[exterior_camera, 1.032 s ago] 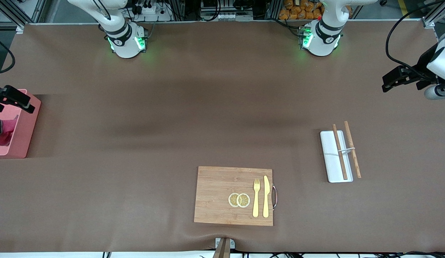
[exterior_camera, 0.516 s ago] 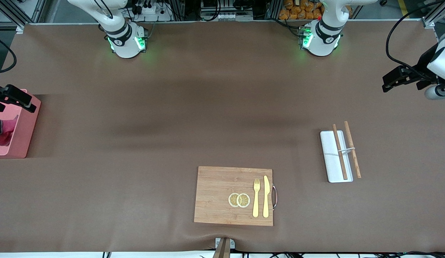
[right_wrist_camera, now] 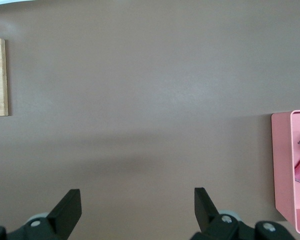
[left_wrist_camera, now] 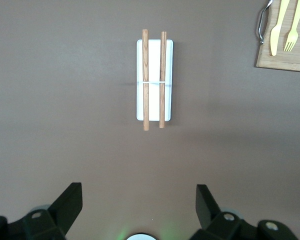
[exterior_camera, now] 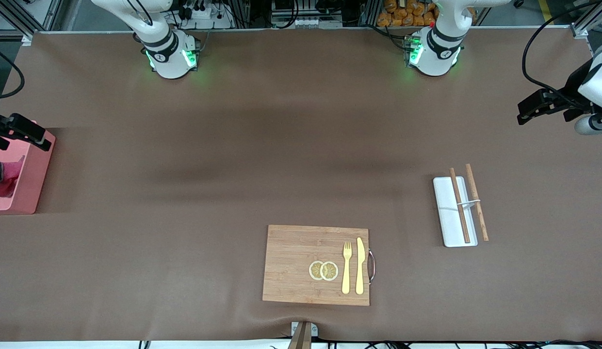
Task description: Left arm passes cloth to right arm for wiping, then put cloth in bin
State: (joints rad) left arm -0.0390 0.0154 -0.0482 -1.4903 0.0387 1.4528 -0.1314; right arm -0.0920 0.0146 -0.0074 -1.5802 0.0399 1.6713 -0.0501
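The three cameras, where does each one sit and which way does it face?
Front view: high across the table, facing both arm bases; it sees the board, the white tray, the bin holding the cloth.
Left wrist view: on the left arm, looking down past its open left hand at tray and chopsticks.
Right wrist view: on the right arm, past its open right hand at bare table, bin at one edge.
Both wrist views share the board.

The bin (exterior_camera: 24, 179) and cloth (exterior_camera: 2, 179) are cut off by the edge.

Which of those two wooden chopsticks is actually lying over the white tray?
The chopstick closer to the wooden board lies along the white tray. The other chopstick lies over the tray too.
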